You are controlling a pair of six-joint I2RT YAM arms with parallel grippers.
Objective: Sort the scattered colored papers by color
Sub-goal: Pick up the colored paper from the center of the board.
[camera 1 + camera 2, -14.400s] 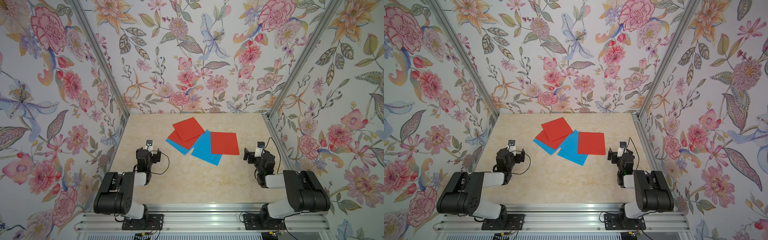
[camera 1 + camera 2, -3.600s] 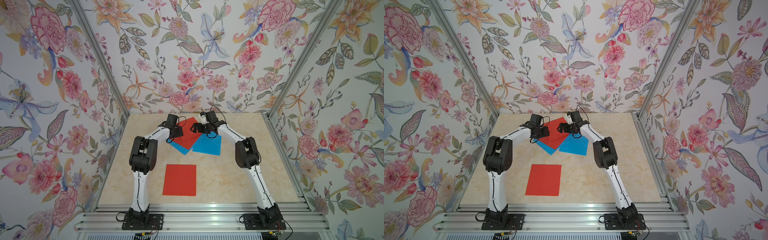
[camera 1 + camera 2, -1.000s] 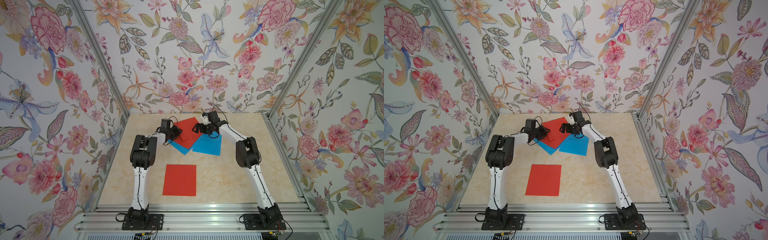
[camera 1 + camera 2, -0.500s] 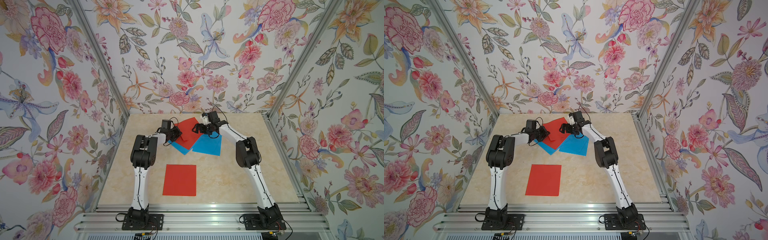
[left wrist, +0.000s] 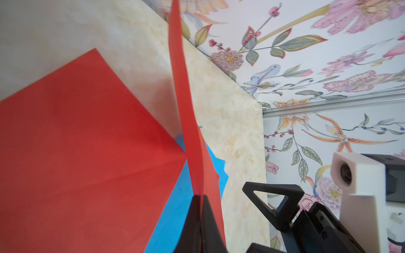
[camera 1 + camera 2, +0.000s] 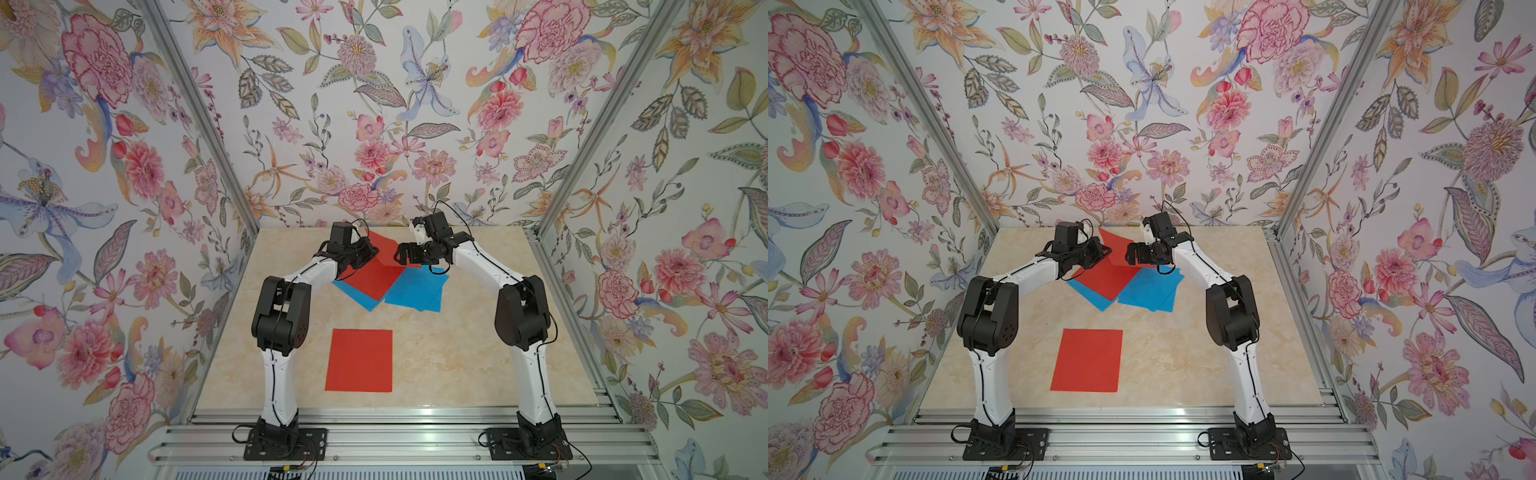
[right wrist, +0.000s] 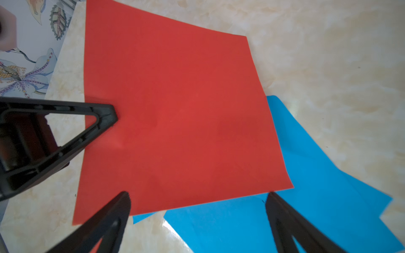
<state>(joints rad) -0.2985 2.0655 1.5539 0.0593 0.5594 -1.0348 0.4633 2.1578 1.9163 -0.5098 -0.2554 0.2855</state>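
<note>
Tabletop (image 6: 457,353), far side: left gripper (image 5: 200,196) clamped a raised red paper (image 5: 182,87); right gripper (image 7: 197,195) fingers (image 7: 121,203) stood apart, apparently touching nothing.

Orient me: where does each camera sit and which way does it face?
Top views: high in front, facing down toward the back wall; left arm, right arm, table.
Left wrist: behind the left gripper, shut on a lifted red sheet; right wrist camera beyond.
Right wrist: behind the open right gripper, facing that sheet.
Shared: both wrists see it over blue sheets.

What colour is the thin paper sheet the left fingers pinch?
Red-orange paper sheet, clearest in left wrist view.
</note>
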